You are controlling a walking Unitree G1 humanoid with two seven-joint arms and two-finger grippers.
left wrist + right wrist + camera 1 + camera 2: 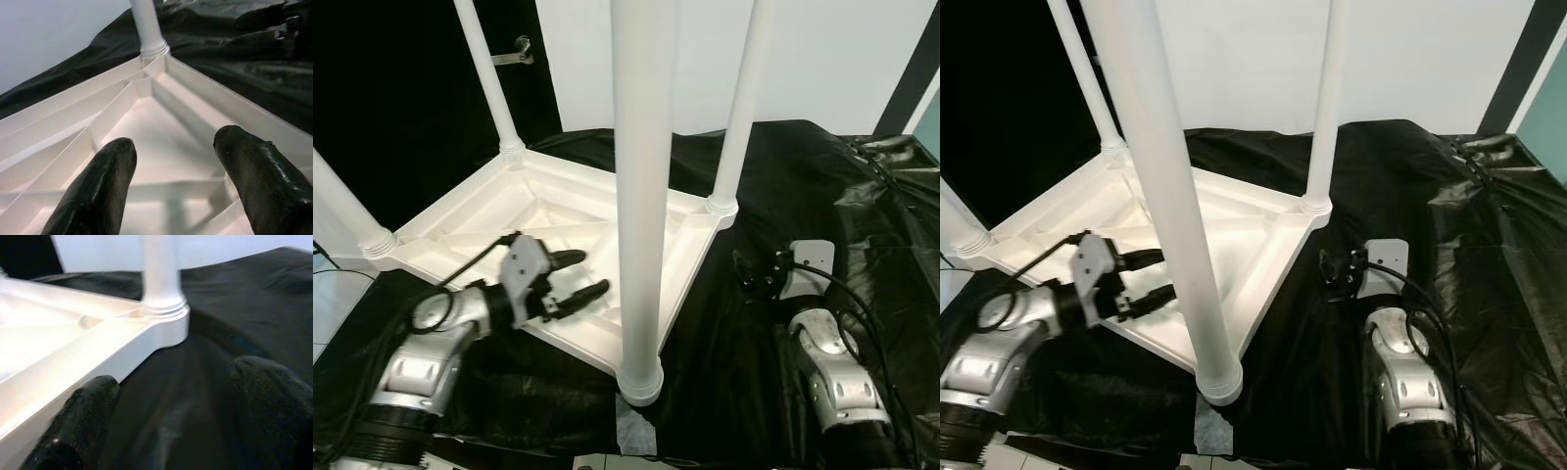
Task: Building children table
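Left eye view: one upturned tabletop [570, 227], four upright legs [640, 196].

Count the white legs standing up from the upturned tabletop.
4, one at each corner of the tabletop: near leg at the front, far-left leg, far-right leg, and left leg, cropped at the frame edge.

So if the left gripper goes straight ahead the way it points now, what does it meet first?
Probably the ribbed underside of the upturned white table top: the left gripper, open, hovers over it, aimed toward the far corner leg. Depth is unclear, so it might reach a rib first.
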